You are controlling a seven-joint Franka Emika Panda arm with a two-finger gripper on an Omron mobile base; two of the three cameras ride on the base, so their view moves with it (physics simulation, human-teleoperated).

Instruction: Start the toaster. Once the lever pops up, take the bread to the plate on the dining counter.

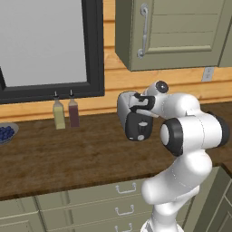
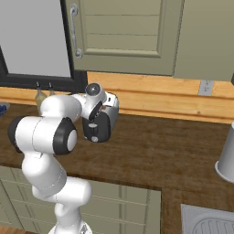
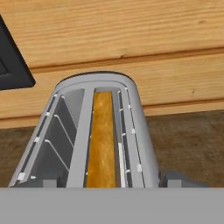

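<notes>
Brown worktop [image 1: 54,158]: two bottles [image 1: 65,113] left of toaster [image 1: 129,115]; bread [image 3: 101,140] inside slot.

Toaster [image 2: 101,122]: sitting on brown worktop [image 2: 151,155], black end face turning toward camera, round knob low on that face; arm's white wrist partly covering its upper left. Olive wall cabinet [image 2: 123,36] hanging above, handle at its left edge. Two bottles [image 2: 40,95] standing behind arm, near dark window frame [image 2: 41,81]. Wall outlet [image 2: 205,87] showing on wood panelling. Pale grey container [image 2: 226,160] standing at right edge. Sink corner [image 2: 208,221] lying lower right.
</notes>
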